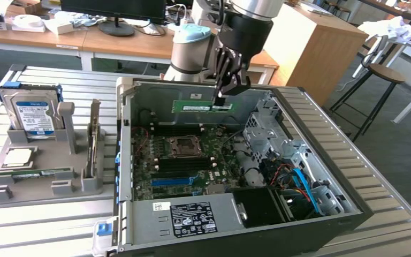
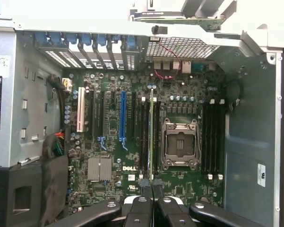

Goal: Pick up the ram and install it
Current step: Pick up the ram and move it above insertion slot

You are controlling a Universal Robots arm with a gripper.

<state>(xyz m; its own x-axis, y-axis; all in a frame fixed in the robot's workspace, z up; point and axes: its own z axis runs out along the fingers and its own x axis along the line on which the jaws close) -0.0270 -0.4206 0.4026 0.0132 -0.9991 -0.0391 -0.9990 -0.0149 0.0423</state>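
1. Nearest the exterior camera, at six o'clock of the open computer case (image 1: 124, 160), lies the labelled power supply (image 1: 191, 217).
2. At nine o'clock of the case, a grey tray (image 1: 48, 188) on the slatted tabletop (image 1: 41, 230) holds an upright hard drive (image 1: 32, 113), a square processor chip (image 1: 18, 156) and a spare green stick (image 1: 41, 173) lying flat.
3. Deeper in the case, the motherboard (image 1: 169, 176) shows its processor socket (image 1: 184, 143), with black memory slots at twelve and six o'clock of it.
4. Above the socket's twelve o'clock side hangs the ram (image 1: 195, 106), clamped in the hand (image 1: 221, 99) by its three o'clock end. Its long axis runs nine to three, parallel to the slots, and it is not yet seated.
5. In the wrist view, the ram (image 2: 151, 137) runs edge-on straight out from the hand (image 2: 152, 189), apparently lined up along the slots beside the socket.
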